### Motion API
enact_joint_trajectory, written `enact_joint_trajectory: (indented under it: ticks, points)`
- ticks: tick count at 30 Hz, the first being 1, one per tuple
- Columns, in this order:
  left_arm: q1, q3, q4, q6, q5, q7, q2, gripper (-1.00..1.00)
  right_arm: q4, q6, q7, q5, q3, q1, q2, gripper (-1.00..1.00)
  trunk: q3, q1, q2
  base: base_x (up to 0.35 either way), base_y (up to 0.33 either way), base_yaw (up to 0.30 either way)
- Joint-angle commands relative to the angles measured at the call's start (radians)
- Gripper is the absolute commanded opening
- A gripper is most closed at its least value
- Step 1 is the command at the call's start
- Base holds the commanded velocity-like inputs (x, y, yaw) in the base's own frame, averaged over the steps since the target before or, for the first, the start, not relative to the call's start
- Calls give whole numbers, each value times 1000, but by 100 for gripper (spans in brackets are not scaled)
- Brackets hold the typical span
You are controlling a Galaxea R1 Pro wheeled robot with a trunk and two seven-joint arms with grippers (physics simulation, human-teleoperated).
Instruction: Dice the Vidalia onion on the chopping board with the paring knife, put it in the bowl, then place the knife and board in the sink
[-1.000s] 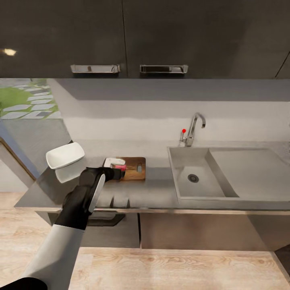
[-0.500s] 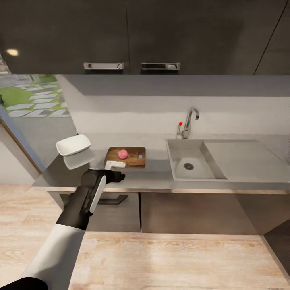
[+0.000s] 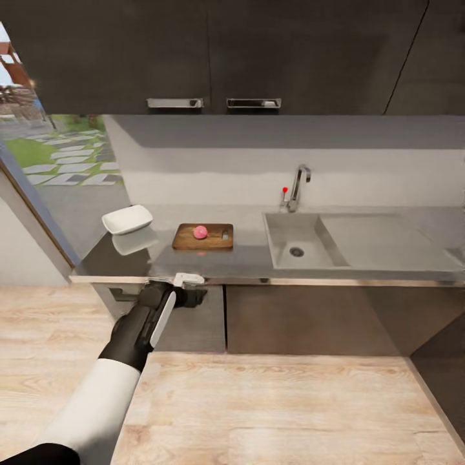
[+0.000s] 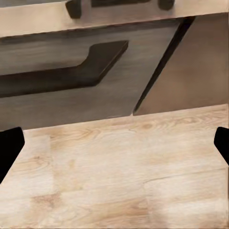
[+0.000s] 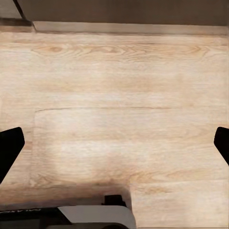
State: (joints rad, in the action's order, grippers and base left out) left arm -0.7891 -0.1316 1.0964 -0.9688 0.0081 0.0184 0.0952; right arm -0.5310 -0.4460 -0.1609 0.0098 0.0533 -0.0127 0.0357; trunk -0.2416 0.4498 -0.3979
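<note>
Going L to R along the countertop: the bowl sits at the far left end, near the corner by the window. Next over is the chopping board, long axis running along the counter, roughly mid-depth. The Vidalia onion is on the board, about centre, looks whole, not diced yet. There's a small grey patch at the board's right end, the handle slot, but no paring knife to be seen there. Then bare counter, then the sink w/ tap at the back edge; basin looks empty.

The left gripper hangs below the counter's front edge, in front of the cabinet fronts, almost straight under the board's left half. So the onion lies up and away from it, a bit to its right. Left wrist cam has both fingertips at the frame's far sides w/ floor between, so jaws wide, nothing held. Right wrist cam: same deal, right gripper spread wide over wood floor, empty.

Imo left arm is nearer the board, so it'd have to lift over the edge and reach in for the onion.
</note>
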Motion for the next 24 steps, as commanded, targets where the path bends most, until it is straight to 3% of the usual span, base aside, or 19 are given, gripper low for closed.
enact_joint_trajectory:
  ticks: [1, 7, 15, 16, 17, 18, 21, 23, 24]
  points:
    - [-1, -1, -13, 1, 1, 2, 1, 100, 0, -2, -9, 1, 5, -1, 0, 100, -2, 0, -2, -154, 0, 0]
    - [-1, -4, -212, 170, 1, 2, 19, 100, 0, -1, -9, 1, 5, -1, 0, 100, -2, 0, -2, -42, 0, 0]
    - [-1, -5, -547, 406, 1, 0, 37, 100, 0, -1, -9, 1, 4, 0, 0, 100, -2, 0, -2, -2, 0, 0]
    - [-1, -5, -605, 461, 1, 0, 38, 100, 0, 0, -9, 1, 4, 0, 0, 100, -2, 0, -2, 0, 0, 0]
    - [-1, -5, -770, 599, 1, -1, 41, 100, 1, 0, -9, 1, 4, 0, 0, 100, -2, 0, -2, 0, 0, 0]
    - [-1, -5, -842, 653, 1, -2, 42, 100, 1, 0, -10, 1, 3, -1, 0, 100, -2, 0, -2, 0, 0, 0]
    - [-1, -5, -978, 766, 1, -2, 42, 100, 2, 1, -11, 1, 3, 0, 0, 100, -2, 0, -2, 0, 0, 0]
    - [0, -3, -1120, 880, 2, -3, 40, 100, 16, 0, -11, 1, 1, 0, 0, 100, -2, 0, -2, 0, 0, 0]
    - [1, -3, -1130, 890, 2, -4, 38, 100, 20, 0, -11, 1, 1, 0, 0, 100, -2, 0, -2, 0, 0, 0]
